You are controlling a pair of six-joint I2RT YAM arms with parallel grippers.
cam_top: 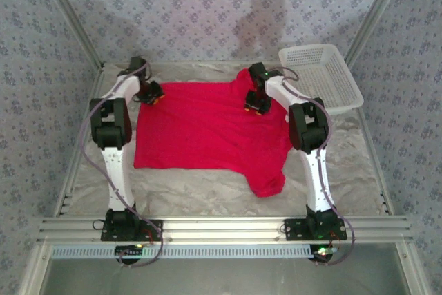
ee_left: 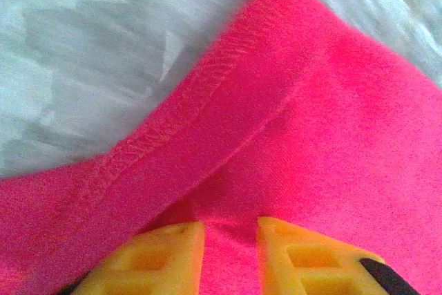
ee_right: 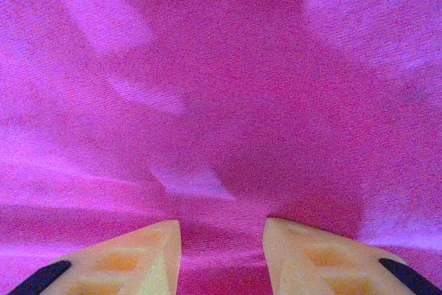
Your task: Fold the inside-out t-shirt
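- The desk is covered with a pale, wrinkled sheet. The two arms stand at its near edge and reach to the far side.
- The inside-out t-shirt lies spread on the middle of the desk, between the two arms. It is mostly flat, and one sleeve points to the near right. I see no clean fold in it, so I judge the folding is only at its beginning.
- The white mesh basket stands in the far right corner, apart from the shirt and with no part in this step.
- The right gripper is down on the far right part of the shirt, where the cloth rises in a small hump. In the wrist view the right gripper has its jaws partly apart with red cloth under and between them. If it really pinches the cloth, I cannot tell.
- The left gripper is at the far left corner of the shirt. Seen from its wrist, the left gripper has a narrow gap with a ridge of cloth in it, just behind the stitched hem. Held or only touched, I cannot tell.
- In my judgement the step in hand is taking hold of the far edge at two places.
- The next move calls for a firm pinch on both sides. Then both arms should lift together and carry that edge evenly toward the near side, so that the cloth does not twist.
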